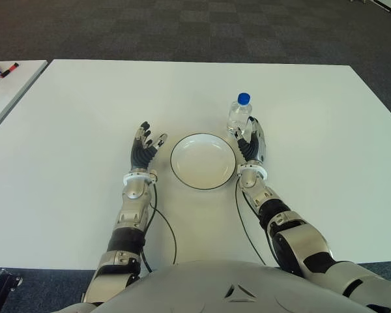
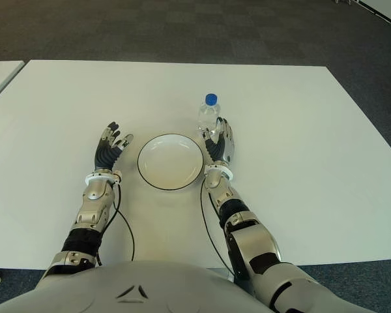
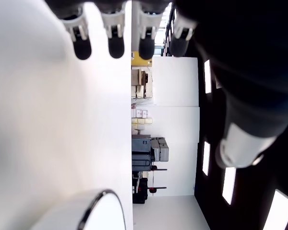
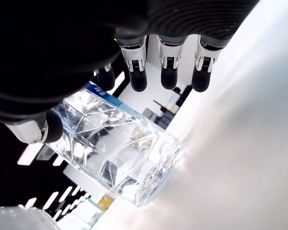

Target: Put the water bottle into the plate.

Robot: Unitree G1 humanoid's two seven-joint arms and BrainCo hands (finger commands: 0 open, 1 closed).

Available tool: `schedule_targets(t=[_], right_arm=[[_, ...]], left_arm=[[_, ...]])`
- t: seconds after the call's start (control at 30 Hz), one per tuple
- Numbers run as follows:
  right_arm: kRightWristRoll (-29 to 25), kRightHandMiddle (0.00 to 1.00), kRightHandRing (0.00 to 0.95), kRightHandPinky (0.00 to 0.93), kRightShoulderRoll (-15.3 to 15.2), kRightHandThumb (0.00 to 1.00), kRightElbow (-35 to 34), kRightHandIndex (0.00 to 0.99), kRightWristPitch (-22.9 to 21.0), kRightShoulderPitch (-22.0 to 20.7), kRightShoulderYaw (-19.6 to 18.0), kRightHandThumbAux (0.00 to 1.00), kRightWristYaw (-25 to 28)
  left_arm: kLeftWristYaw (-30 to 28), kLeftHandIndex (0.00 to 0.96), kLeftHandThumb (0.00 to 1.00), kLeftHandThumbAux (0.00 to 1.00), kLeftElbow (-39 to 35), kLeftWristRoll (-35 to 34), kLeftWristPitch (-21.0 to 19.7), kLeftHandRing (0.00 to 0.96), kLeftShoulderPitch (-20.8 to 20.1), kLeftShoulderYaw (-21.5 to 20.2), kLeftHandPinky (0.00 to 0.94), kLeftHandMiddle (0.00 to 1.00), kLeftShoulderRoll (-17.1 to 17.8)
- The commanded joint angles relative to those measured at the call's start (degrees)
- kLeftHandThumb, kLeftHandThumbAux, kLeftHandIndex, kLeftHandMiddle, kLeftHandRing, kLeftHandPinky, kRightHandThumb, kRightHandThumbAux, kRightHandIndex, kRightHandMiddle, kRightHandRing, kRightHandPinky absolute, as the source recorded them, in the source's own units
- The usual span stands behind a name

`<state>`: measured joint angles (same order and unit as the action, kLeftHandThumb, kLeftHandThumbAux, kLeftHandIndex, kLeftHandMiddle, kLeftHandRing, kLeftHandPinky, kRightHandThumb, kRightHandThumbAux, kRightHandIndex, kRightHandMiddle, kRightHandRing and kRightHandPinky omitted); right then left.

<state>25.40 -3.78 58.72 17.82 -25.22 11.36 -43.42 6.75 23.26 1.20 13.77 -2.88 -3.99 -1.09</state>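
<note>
No readable text, brand, number or sign anywhere. Water bottle (image 1: 238, 115) clear with a blue cap, its label not legible in the eye views or in the right wrist view. Plate (image 1: 202, 161) and desk (image 1: 78, 117) plain white, unmarked; small items at the far left edge too small to read.

Bright, even overhead light in both eye views; only faint, soft shadows on the white bench (image 1: 72, 130). Glare washing out the bench in both wrist views. Sparkling highlights across the water bottle (image 4: 120, 153). Blurred, dark fingers (image 3: 81, 45) close to the lens.
</note>
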Motion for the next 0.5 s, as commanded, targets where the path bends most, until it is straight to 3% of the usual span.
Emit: schedule_targets(t=[0.03, 0.5], right_arm=[[0.73, 0.0, 0.0, 0.013, -0.32, 0.502, 0.45, 0.0, -2.06, 1.06, 0.56, 0.344, -0.24], [-0.08, 0.0, 0.0, 0.031, -0.42, 0.432, 0.09, 0.0, -2.59, 1.24, 0.83, 0.386, 0.82]], left_arm=[[0.48, 0.065, 0.176, 0.672, 0.66, 0.42, -0.04, 0.047, 0.37, 0.1, 0.063, 0.075, -0.15], [0.56, 0.062, 0.182, 0.678, 0.5, 0.38, -0.27, 0.046, 0.43, 0.17, 0.079, 0.068, -0.1]])
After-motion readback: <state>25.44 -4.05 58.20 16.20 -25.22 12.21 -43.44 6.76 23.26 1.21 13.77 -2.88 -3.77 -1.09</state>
